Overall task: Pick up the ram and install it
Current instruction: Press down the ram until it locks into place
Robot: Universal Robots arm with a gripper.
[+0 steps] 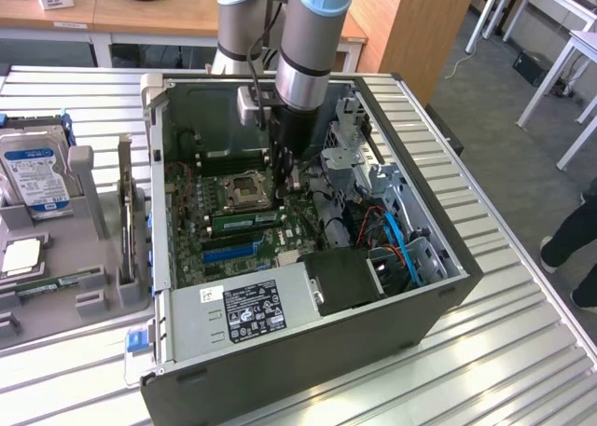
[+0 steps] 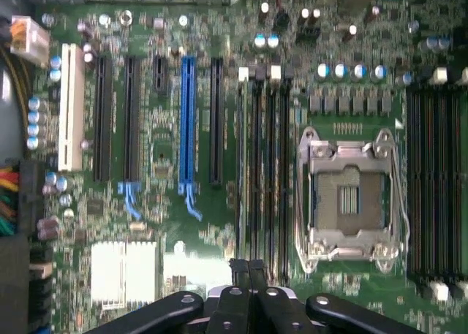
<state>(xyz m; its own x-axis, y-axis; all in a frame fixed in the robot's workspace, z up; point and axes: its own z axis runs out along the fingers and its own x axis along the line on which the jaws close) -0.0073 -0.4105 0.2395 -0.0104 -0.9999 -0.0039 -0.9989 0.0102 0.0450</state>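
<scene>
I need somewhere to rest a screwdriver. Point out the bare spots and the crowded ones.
Free: the ribbed metal table on the exterior view's right of the computer case, and in front of it. Crowded: inside the case around the end effector, and the grey tray holding the hard drive.

The arm [image 1: 303, 44] points straight down, its gripper [image 2: 247, 270] with jaws closed together.

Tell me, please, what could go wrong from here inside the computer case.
The gripper hangs just beside the open processor socket; a sideways slip could damage its exposed contacts. The ram stick lies along a slot next to it; whether it sits fully in is unclear, so pressing might bend it.
</scene>
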